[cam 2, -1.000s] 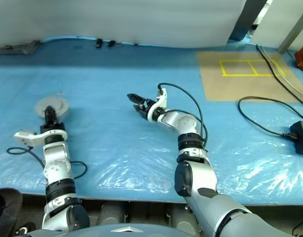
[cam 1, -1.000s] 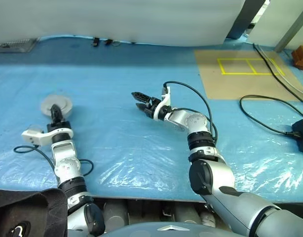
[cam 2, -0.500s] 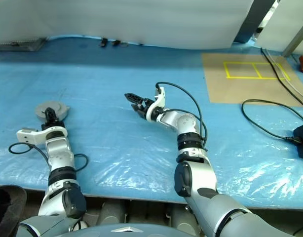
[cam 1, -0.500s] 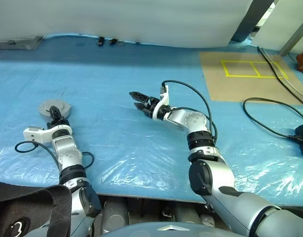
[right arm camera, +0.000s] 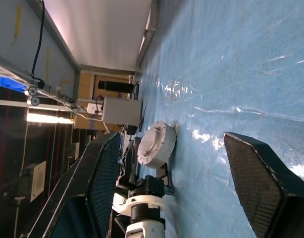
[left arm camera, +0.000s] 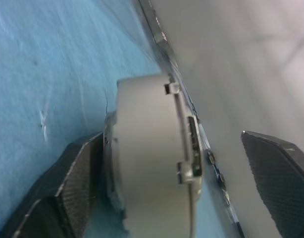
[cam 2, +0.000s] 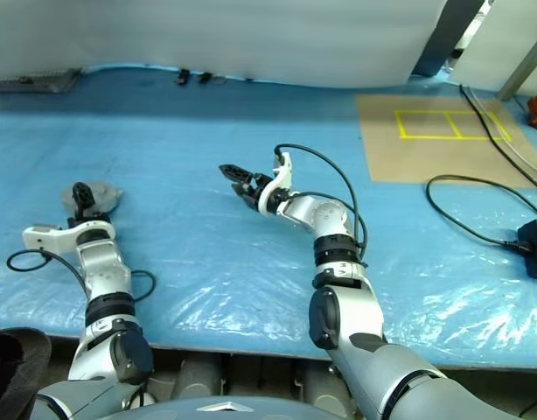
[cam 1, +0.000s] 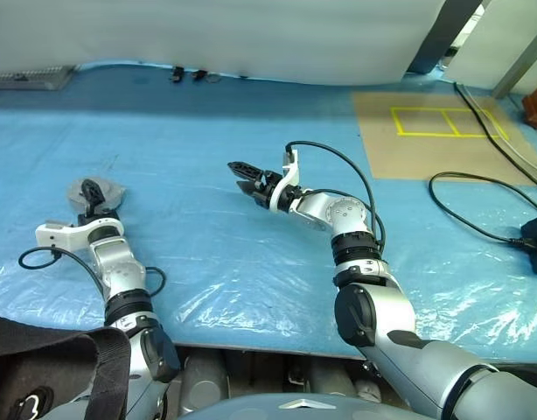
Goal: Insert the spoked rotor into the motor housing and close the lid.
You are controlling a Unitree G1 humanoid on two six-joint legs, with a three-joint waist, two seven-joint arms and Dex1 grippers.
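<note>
We see motor housing (left arm camera: 152,158): matt pale grey metal, smooth wall. Blue plastic sheet (cam 1: 251,254) glossy, wrinkled. Cardboard panel (cam 1: 426,131) matt brown. Left gripper's fingers (left arm camera: 75,183) black, finely textured.

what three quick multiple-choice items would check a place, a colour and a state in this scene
1. Where is the motor housing?
A on the floor
B on a shelf
C at the left end effector

2. What colour is the sheet over the table?
A green
B blue
C white

3. What state is the right end effector in?
A open and empty
B shut on the motor housing
C shut with nothing in it

Answers:
1 C: the left wrist view has the housing between that end effector's fingers, one finger against it and the other apart.
2 B: the plastic sheet is blue all across the table.
3 A: its two fingers stand apart above the sheet with nothing between them.
</note>
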